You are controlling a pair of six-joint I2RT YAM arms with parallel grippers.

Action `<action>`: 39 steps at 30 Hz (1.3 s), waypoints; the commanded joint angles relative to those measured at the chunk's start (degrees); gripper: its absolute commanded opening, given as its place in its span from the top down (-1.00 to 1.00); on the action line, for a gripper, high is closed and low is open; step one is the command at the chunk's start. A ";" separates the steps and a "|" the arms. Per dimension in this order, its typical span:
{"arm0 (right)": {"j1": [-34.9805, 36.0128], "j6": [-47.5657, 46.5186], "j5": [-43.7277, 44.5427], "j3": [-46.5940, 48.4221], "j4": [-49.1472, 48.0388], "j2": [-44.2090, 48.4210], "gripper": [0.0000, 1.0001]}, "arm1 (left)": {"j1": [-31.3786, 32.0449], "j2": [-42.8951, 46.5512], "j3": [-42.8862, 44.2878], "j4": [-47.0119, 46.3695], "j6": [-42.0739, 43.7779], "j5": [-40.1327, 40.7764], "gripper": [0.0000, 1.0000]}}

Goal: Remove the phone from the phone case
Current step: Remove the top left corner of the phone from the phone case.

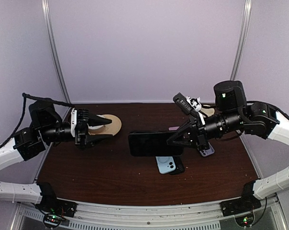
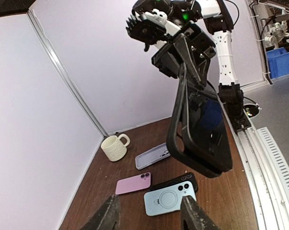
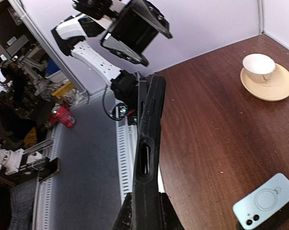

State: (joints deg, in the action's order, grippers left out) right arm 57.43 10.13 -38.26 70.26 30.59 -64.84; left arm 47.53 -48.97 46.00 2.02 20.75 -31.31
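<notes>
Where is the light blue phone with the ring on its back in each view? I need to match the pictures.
Top external: the light blue phone lies at lower centre, just below the raised black cased phone.
Left wrist: bottom centre, lying flat.
Right wrist: bottom right corner.
Shared landmark: the black cased phone held up in the air, which is in all three views.

I have the cased phone (image 1: 151, 143) over the middle of the table (image 1: 87, 172), with the right gripper (image 1: 179, 142) at its right end and the left gripper (image 1: 99, 128) well to its left. Under it lies one phone (image 1: 165, 164), a second phone (image 1: 178, 166) just right of it. Back left, a cup (image 3: 258, 67) sits on a saucer (image 3: 271, 90).
</notes>
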 commanded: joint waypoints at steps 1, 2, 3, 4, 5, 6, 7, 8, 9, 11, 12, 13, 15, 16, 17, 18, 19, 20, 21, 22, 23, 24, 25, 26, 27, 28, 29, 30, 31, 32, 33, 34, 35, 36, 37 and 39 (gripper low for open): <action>0.05 -5.16 10.90 1.00 -0.63 0.52 1.00 | -0.85 0.79 0.25 3.93 4.73 0.19 0.11; 0.05 -6.03 12.22 0.71 -0.85 0.36 1.00 | -0.86 0.54 0.64 5.79 6.28 -1.03 0.12; 0.05 -7.29 13.52 0.18 -1.48 0.14 1.00 | -0.87 0.20 1.06 7.81 7.94 -2.04 0.14; 0.05 -8.45 14.45 -0.66 -2.11 -0.11 1.00 | -0.86 -0.21 1.36 9.41 9.68 -2.69 0.16; 0.13 -10.06 15.17 -0.96 -2.39 -0.50 1.00 | -0.86 -0.63 1.53 10.88 11.09 -3.00 0.16; 0.25 -11.92 15.98 -1.42 -2.51 -0.85 1.00 | -0.86 -1.11 1.67 12.19 12.43 -3.05 0.17; 0.42 -13.77 16.79 -1.89 -2.61 -1.24 1.00 | -0.86 -1.62 1.83 13.29 13.57 -2.90 0.16; 0.87 -15.87 17.28 -2.58 -2.87 -1.47 1.00 | -0.90 -2.13 2.14 14.32 14.42 -2.62 0.13; 1.57 -18.29 17.65 -3.55 -3.33 -1.47 1.00 | -0.86 -2.63 2.33 15.26 15.17 -2.61 0.10; 3.84 -25.24 20.02 -6.54 -6.53 -0.61 1.00 | -0.86 -3.29 2.64 16.34 16.14 -3.03 0.04; 5.11 -28.02 21.45 -8.26 -7.63 0.01 1.00 | -0.88 -3.56 2.73 16.56 16.40 -3.32 0.01; 6.52 -31.08 22.90 -9.92 -10.07 0.67 1.00 | -0.86 -3.72 2.84 16.75 16.51 -3.46 -0.02; 8.41 -35.76 25.16 -12.12 -12.83 1.62 1.00 | -0.86 -4.10 2.89 17.11 16.97 -3.60 -0.10; 8.94 -37.72 25.43 -12.72 -13.77 1.86 1.00 | -0.90 -4.36 2.87 17.28 17.16 -3.58 -0.15; 9.57 -39.28 25.85 -13.07 -14.15 1.80 1.00 | -0.86 -4.66 3.01 17.64 17.35 -3.58 -0.18; 9.89 -40.60 26.46 -13.08 -14.32 1.58 1.00 | -0.86 -5.04 3.17 17.91 17.46 -3.88 -0.20; 10.20 -41.68 26.63 -12.93 -14.35 1.01 1.00 | -0.86 -5.50 3.28 18.08 17.43 -4.30 -0.21; 10.41 -42.86 26.54 -12.62 -14.05 0.41 1.00 | -0.90 -5.86 3.37 18.10 17.24 -4.89 -0.22; 10.83 -44.41 26.56 -12.26 -13.56 -0.26 1.00 | -0.91 -6.21 3.47 18.06 16.80 -5.59 -0.22; 11.28 -46.22 26.64 -12.14 -13.30 -0.81 1.00 | -0.94 -6.74 3.56 17.87 16.12 -6.43 -0.23; 11.91 -48.52 26.70 -12.13 -13.21 -1.35 1.00 | -0.87 -7.28 3.71 17.66 15.39 -7.75 -0.23; 12.53 -50.64 26.94 -12.30 -13.37 -1.73 1.00 | -0.86 -8.07 3.93 17.38 14.33 -8.38 -0.24; 12.95 -52.09 27.12 -12.48 -13.86 -2.04 1.00 | -0.78 -8.87 4.12 17.19 13.48 -9.47 -0.24; 13.23 -53.09 27.11 -12.53 -14.49 -2.31 1.00 | -0.77 -9.66 4.52 17.19 12.65 -10.76 -0.24; 13.47 -53.90 27.16 -12.61 -14.96 -2.53 1.00 | -0.73 -10.66 4.92 17.20 11.71 -11.59 -0.24; 13.58 -54.46 27.13 -12.60 -15.49 -2.71 1.00 | -0.69 -11.48 5.36 17.19 10.92 -12.45 -0.23; 13.66 -55.02 27.09 -12.53 -16.00 -2.93 1.00 | -0.68 -12.29 5.75 17.17 10.09 -13.22 -0.23; 13.75 -55.57 27.22 -12.40 -16.22 -3.19 1.00 | -0.42 -13.00 6.03 17.09 9.29 -13.81 -0.23; 13.86 -55.89 27.36 -12.19 -16.40 -3.46 1.00 | -0.27 -13.59 6.25 16.77 8.63 -14.24 -0.24; 13.95 -56.22 27.47 -11.95 -16.33 -3.78 1.00 | 0.06 -14.17 6.36 16.53 8.16 -14.45 -0.23; 13.98 -56.42 27.53 -11.66 -16.19 -4.20 1.00 | 0.39 -14.63 6.38 16.38 7.65 -14.48 -0.23; 14.02 -56.56 27.54 -11.31 -16.07 -4.55 1.00 | 0.98 -15.12 6.46 16.35 7.48 -14.48 -0.23; 14.07 -56.62 27.65 -11.02 -15.96 -4.93 1.00 | 1.58 -15.60 6.45 16.33 7.32 -14.29 -0.24; 14.05 -56.70 27.83 -10.76 -15.98 -5.23 1.00 | 2.17 -16.05 6.39 16.34 7.15 -14.08 -0.24; 14.10 -56.69 28.00 -10.61 -16.14 -5.43 1.00 | 2.77 -16.50 6.45 16.41 7.10 -13.98 -0.24; 14.11 -56.71 28.40 -10.30 -16.17 -5.77 1.00 | 3.90 -17.11 6.60 16.76 7.04 -13.37 -0.24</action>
State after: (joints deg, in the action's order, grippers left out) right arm 71.09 -45.28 -11.49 56.86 19.14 -70.57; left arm 49.41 -64.99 50.63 19.84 29.56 -43.55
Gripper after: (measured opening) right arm 0.083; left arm 0.619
